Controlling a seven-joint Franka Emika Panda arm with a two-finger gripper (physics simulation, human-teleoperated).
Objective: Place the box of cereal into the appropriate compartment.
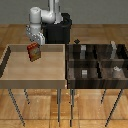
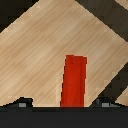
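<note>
There was one white robot arm (image 1: pixel 41 19) on a black base (image 1: pixel 58 31). Two tables stood side by side on thin legs over a brown wood floor (image 1: pixel 100 107). One was a light wood tray (image 1: pixel 35 75) on the exterior view's left. One was a dark bin (image 1: pixel 97 64) with four compartments, and small grey-white items (image 1: pixel 85 73) sat in them. One box of cereal (image 1: pixel 33 51) was near the tray's back edge, tilted. The gripper (image 1: pixel 36 43) was right above it, and it did not hold the box.
</note>
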